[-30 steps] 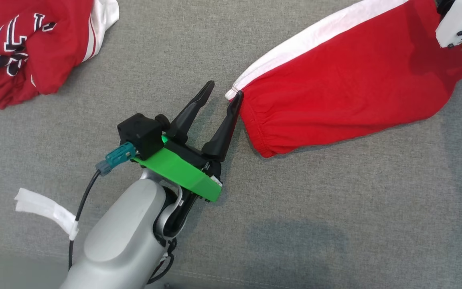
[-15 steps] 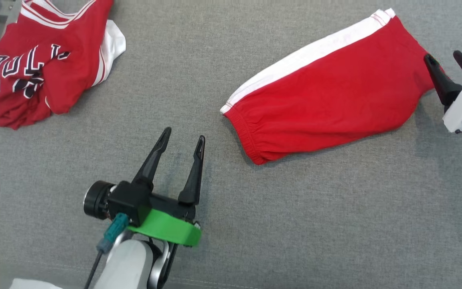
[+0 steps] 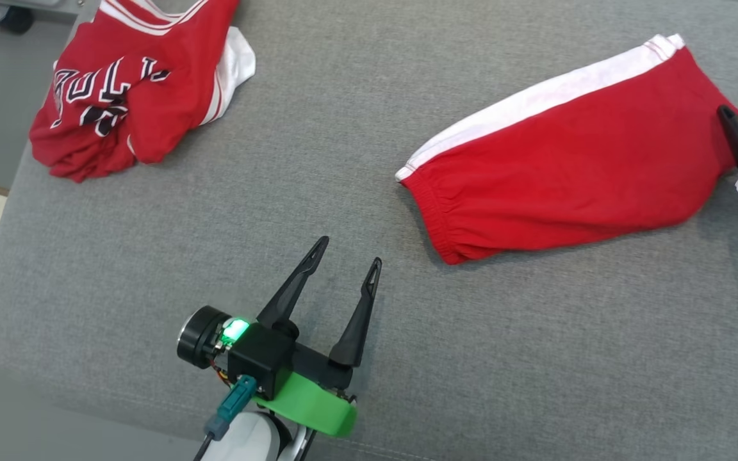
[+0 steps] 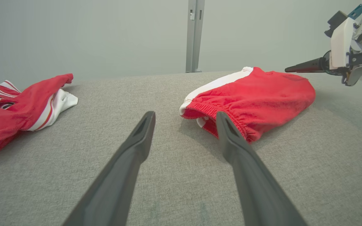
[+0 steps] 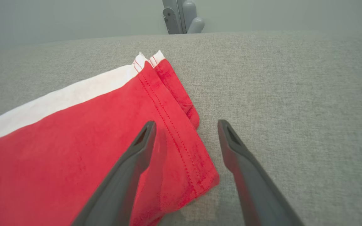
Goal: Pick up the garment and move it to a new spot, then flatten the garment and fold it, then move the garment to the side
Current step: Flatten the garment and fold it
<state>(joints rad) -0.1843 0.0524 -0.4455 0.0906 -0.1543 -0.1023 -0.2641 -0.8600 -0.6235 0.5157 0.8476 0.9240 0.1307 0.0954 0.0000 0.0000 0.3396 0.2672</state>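
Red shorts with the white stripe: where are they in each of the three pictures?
Head view: shorts upper right, flat on gray cushion.
Left wrist view: right of centre, waistband nearest.
Right wrist view: lower left, hem nearest.
Shared landmark: their white stripe.

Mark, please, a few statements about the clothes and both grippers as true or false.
1. The shorts lie on the grey cushion, gripped by nothing. True.
2. The left gripper is shut on the waistband. False: it is open over bare cushion, apart from the shorts.
3. The jersey lies crumpled, apart from the shorts. True.
4. The right gripper is at the waistband end. False: it is open at the hem end.
5. The white stripe runs along the shorts' edge nearer the robot. False: it runs along the far edge.
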